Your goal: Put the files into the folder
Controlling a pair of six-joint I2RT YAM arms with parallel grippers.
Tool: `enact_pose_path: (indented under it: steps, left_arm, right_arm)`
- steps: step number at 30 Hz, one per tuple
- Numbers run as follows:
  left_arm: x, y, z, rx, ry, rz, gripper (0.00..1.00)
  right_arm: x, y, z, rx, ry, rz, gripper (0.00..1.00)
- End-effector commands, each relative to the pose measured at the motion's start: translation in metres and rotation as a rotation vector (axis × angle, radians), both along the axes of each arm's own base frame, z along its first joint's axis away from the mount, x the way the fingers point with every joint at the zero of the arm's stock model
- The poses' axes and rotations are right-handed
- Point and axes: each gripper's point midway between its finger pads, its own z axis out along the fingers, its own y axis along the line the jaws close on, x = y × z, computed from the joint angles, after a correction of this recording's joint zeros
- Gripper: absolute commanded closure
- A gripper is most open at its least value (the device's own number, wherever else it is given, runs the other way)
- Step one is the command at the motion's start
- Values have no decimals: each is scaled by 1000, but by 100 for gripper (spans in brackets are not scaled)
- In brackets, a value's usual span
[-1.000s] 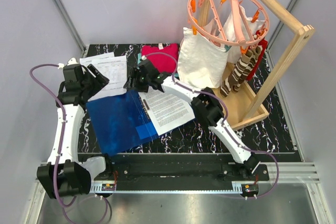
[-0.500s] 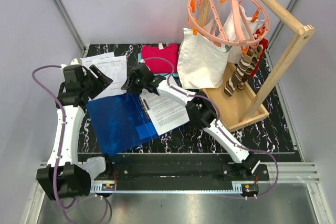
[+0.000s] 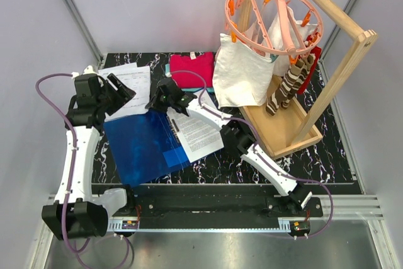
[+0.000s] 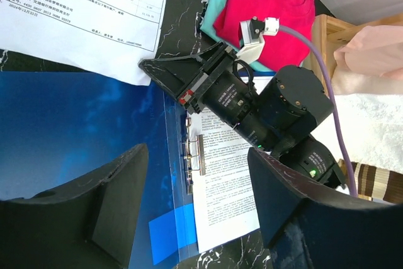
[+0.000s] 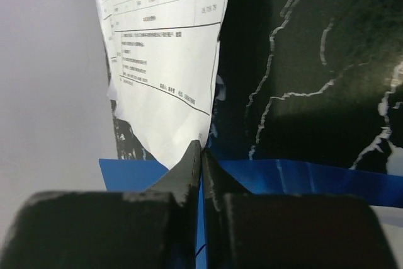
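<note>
The blue folder (image 3: 141,146) lies open on the black table, with one printed sheet (image 3: 200,131) under its metal clip (image 4: 195,155) on the right half. More files (image 3: 131,83) lie loose at the back left, overlapping the folder's top edge. My right gripper (image 3: 155,101) is shut, and its tips (image 5: 201,149) pinch the near corner of the loose sheet (image 5: 160,48), just above the folder's edge (image 5: 315,171). My left gripper (image 3: 123,92) hangs open above the folder (image 4: 75,124), its fingers apart with nothing between them (image 4: 198,212).
Folded red and teal clothes (image 3: 191,67) lie at the back, just behind the right gripper. A white cloth bag (image 3: 239,77) hangs from a pink peg hanger (image 3: 274,20) on a wooden rack (image 3: 296,118) to the right.
My right gripper has slid left to the loose sheet's corner and closed from wide open to shut. The left arm has barely shifted and stays open.
</note>
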Motion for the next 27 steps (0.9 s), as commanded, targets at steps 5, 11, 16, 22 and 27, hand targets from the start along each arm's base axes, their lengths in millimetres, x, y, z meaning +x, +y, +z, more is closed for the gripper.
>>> enact_pose_path:
  steps: [5,11,16,22,27]
  left_arm:
    - [0,8,32,55,-95,29,32]
    - [2,4,50,35,-133,17,30]
    - [6,2,51,24,-140,8,29]
    - [15,-6,30,-23,-102,-18,29]
    - [22,-16,15,-37,-85,-42,29]
  right_arm:
    - [7,6,182,202,-380,101,100]
    - [-8,-57,262,233,-376,169,100]
    - [-43,-128,277,288,-230,259,100]
    - [-93,-210,212,300,-32,416,100]
    - [-123,-265,153,251,-43,461,100]
